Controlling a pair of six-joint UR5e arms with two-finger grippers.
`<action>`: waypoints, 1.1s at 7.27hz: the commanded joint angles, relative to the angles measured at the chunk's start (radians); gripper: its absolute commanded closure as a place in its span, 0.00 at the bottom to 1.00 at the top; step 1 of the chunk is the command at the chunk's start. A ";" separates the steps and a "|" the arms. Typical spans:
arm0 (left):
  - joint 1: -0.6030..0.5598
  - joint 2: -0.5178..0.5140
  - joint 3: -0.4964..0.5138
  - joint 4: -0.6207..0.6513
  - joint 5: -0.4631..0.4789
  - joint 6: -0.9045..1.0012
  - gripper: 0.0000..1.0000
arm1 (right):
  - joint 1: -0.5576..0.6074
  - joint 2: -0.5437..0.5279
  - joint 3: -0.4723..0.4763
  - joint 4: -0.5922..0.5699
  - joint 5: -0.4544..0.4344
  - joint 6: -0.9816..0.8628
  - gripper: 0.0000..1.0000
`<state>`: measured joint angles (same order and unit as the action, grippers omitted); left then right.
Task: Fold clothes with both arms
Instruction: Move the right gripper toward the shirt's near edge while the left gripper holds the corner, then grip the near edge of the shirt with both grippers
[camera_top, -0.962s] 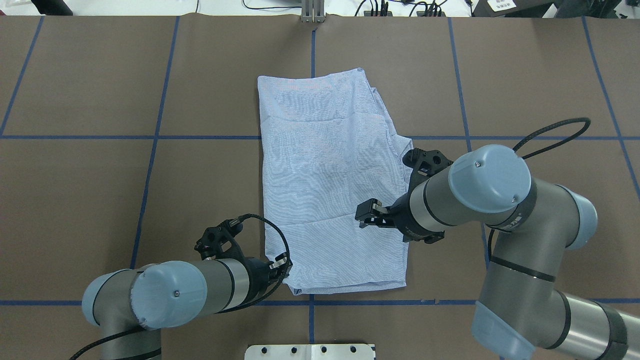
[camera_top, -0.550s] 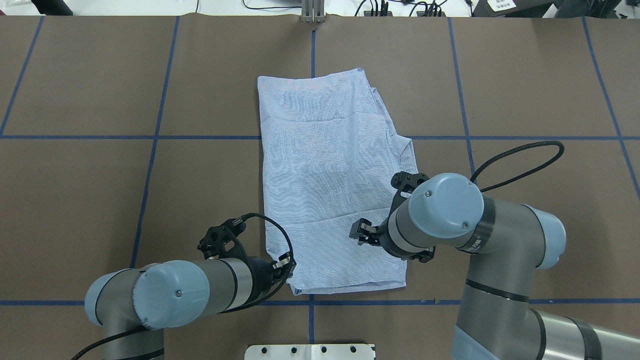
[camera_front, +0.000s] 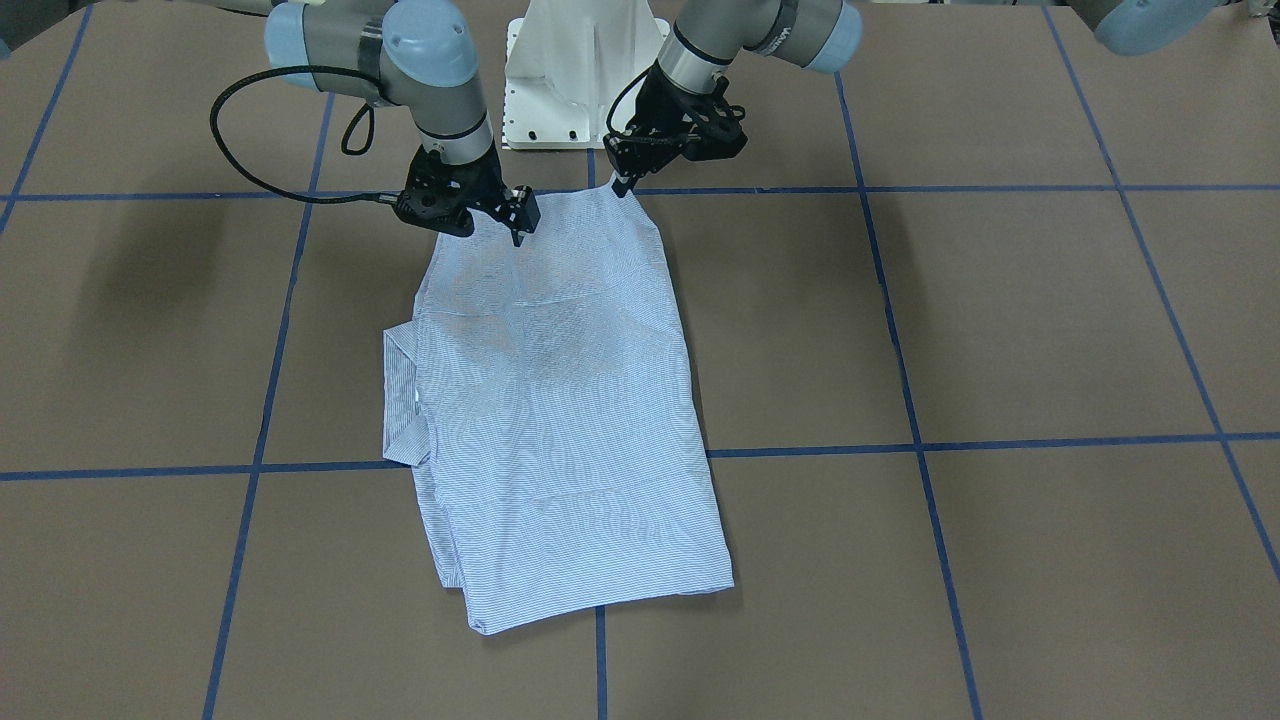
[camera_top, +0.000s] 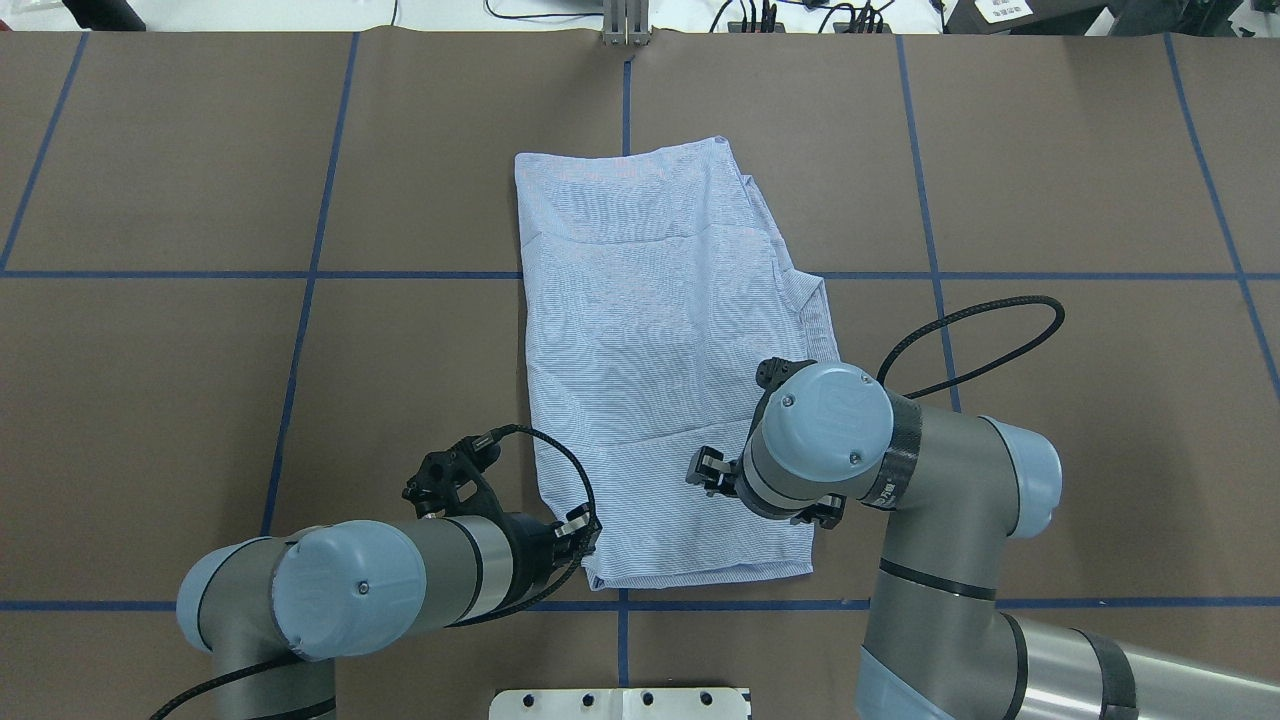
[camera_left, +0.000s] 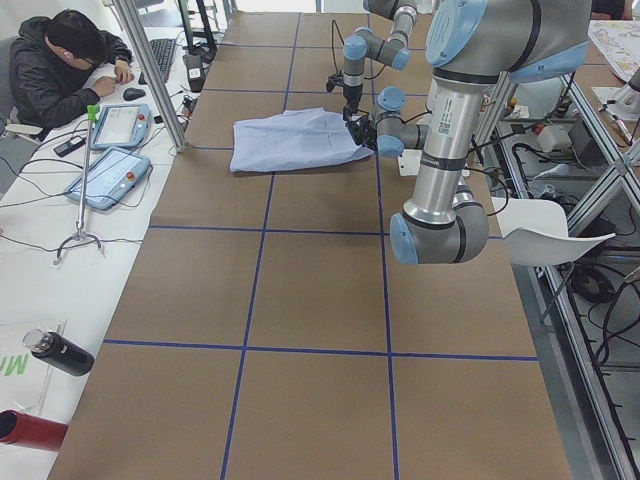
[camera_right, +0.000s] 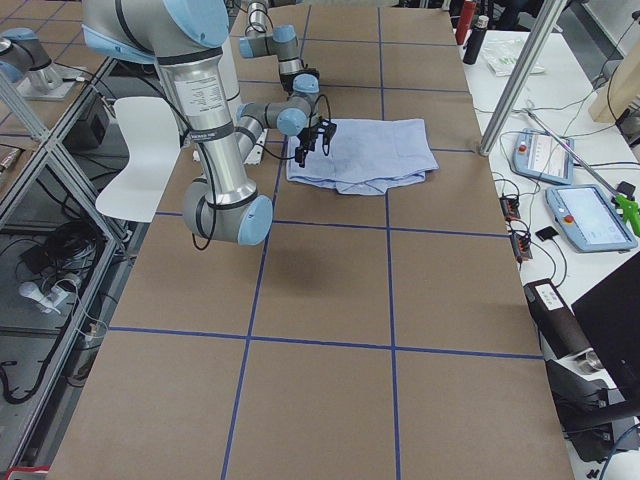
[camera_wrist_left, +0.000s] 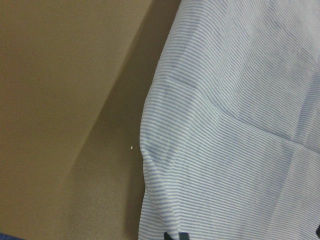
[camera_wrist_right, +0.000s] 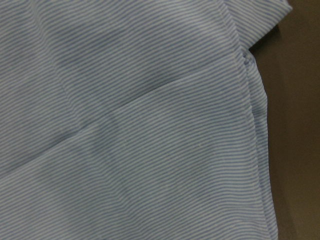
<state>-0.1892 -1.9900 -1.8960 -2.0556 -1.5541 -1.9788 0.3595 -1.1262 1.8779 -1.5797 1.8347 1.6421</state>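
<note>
The light blue striped shirt (camera_top: 650, 350) (camera_front: 560, 420) lies folded into a long rectangle in the middle of the brown table. My left gripper (camera_top: 588, 530) (camera_front: 620, 183) is at the shirt's near left corner, shut on it. That corner is pulled up into a small peak in the front-facing view. The left wrist view shows the shirt's cloth (camera_wrist_left: 240, 125) drawn toward the fingers. My right gripper (camera_top: 700, 470) (camera_front: 518, 232) hangs just above the near right part of the shirt, fingers pointing down and open. The right wrist view shows mostly striped fabric (camera_wrist_right: 150, 125).
Blue tape lines (camera_top: 300, 275) divide the table into squares. The white base plate (camera_top: 620, 703) sits at the near edge, a metal post (camera_top: 625, 25) at the far edge. A person (camera_left: 60, 60) sits at a side desk with pendants (camera_left: 110, 150) and bottles (camera_left: 55, 352).
The right arm has swung toward the robot and leftward, bringing its gripper lower over the shirt's near right part. The left gripper has shifted slightly rightward at the corner.
</note>
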 joint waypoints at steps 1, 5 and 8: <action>0.001 -0.001 0.000 0.000 0.000 0.000 1.00 | -0.008 -0.017 -0.002 0.000 0.000 -0.001 0.00; 0.001 -0.009 0.000 0.000 0.000 0.000 1.00 | -0.030 -0.037 -0.014 -0.002 0.009 -0.001 0.00; 0.001 -0.013 0.000 0.000 0.000 0.000 1.00 | -0.033 -0.049 -0.014 -0.002 0.012 -0.001 0.00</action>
<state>-0.1887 -2.0021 -1.8960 -2.0555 -1.5539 -1.9788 0.3287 -1.1702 1.8639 -1.5816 1.8453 1.6414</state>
